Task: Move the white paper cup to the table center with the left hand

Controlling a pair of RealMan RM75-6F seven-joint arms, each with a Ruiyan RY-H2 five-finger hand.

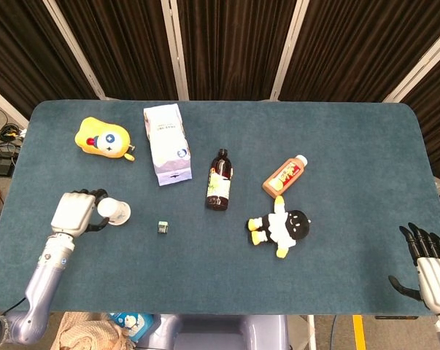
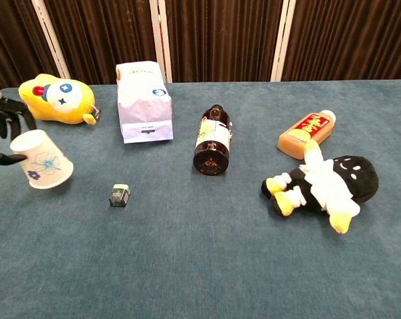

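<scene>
Holding a white paper cup (image 1: 115, 211) near the left edge of a blue-green table (image 1: 336, 146), the robot's left hand (image 1: 75, 214) wraps dark fingers (image 2: 12, 114) around the cup's narrow end. In the chest view the cup (image 2: 42, 160) is tilted, its wide mouth pointing right and downward, with a faint blue flower print on its side; whether it touches the table cannot be told. Just to the cup's right lies a small dark box (image 1: 163, 228). Farther back sit a yellow plush toy (image 1: 103, 138) and a white pouch (image 1: 166, 143) lying flat. Near the middle of the table a dark bottle (image 1: 219, 180) lies on its side, and to its right an orange bottle (image 1: 285, 175) with a white cap. Just in front of the orange bottle lies a black, white and yellow plush doll (image 1: 282, 227). At the lower right corner, over the table, the right hand (image 1: 427, 261) is empty with fingers spread.
</scene>
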